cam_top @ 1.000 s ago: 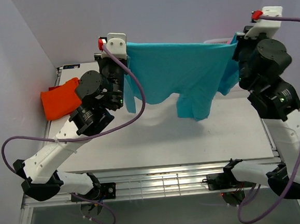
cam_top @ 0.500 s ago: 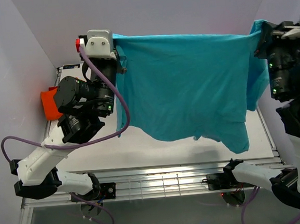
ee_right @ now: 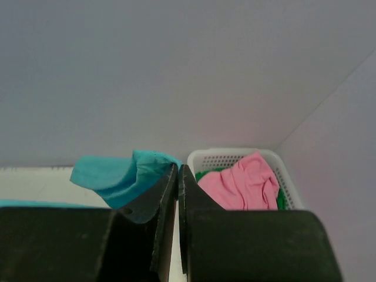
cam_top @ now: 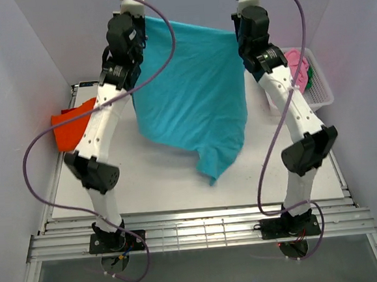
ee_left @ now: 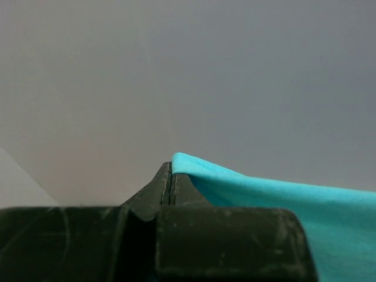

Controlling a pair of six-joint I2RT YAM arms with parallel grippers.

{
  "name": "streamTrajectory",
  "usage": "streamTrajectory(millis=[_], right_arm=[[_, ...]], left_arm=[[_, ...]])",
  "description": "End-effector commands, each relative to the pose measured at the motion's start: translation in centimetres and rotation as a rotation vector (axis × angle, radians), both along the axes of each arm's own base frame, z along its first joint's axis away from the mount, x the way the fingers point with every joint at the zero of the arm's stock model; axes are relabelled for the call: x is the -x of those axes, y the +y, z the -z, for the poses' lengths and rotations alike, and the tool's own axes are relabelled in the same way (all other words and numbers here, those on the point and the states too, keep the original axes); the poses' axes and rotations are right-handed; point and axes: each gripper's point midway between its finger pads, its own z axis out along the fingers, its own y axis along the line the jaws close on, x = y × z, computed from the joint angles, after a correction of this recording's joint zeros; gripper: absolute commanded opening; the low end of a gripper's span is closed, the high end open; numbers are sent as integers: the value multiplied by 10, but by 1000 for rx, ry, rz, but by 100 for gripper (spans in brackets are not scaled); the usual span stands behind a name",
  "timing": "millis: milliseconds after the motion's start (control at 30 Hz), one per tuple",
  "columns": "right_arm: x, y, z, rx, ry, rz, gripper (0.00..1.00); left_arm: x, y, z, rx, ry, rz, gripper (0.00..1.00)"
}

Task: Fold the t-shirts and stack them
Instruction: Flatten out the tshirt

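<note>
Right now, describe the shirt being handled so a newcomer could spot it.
Above the white table, a large teal cloth t-shirt hangs curtain-like between the left gripper and right gripper, both shut on its top edge. Unlike the orange cloth shirt lying at the table's left edge and the pink shirt in the white lattice basket, it alone is held up.

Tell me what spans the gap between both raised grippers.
The teal cloth t-shirt hangs spread between the left gripper and right gripper, each shut on a top corner, in the top view.
</note>
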Motion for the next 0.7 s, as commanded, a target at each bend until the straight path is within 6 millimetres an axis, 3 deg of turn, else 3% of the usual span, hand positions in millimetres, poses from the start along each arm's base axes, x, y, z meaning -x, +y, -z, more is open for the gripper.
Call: streamTrajectory(millis=[0,67,100,133,167,200,233,300,400,433,467,500,533,567,633,667], right_arm=[[12,-30,-127,-90,-345,25,8],[11,-29,-141,-64,-396,22,8],[18,-31,-159,-81,-465,19,8],[28,-33,-166,-76,-486,11,8],[34,-36,-172,-75,-509,11,8],[40,-37,-176,-76,-523,10,8],[50,-42,-182,-82,-540,13,8],[58,-45,-182,-90,-535,10,8],[69,-43,-155,-101,-459,-21,8],[90,-50,-159,-117,-471,-24,8],[81,-42,-115,-93,-373,-37,8],[85,-40,-97,-88,-334,-45,8],[102,-43,-92,-100,-320,-50,8],[100,-33,-37,-58,-178,-64,8],[115,-25,4,-84,-73,-88,8],[120,-21,29,-88,-7,-101,8]], left_arm=[[-45,7,-18,69,-40,132,0],[-48,14,-45,69,-130,138,0],[-55,13,-32,38,-113,135,0],[-37,18,-62,53,-204,143,0],[-32,19,-64,51,-214,151,0],[-37,16,-41,43,-169,159,0],[-21,21,-59,58,-209,157,0],[-15,28,-56,68,-198,132,0],[4,35,-43,81,-174,120,0],[0,34,-10,80,-129,119,0],[25,43,-23,95,-162,119,0],[33,44,-13,99,-150,125,0],[40,43,-2,108,-139,146,0],[52,41,32,99,-71,170,0],[62,37,71,95,17,175,0],[66,25,114,85,98,177,0]])
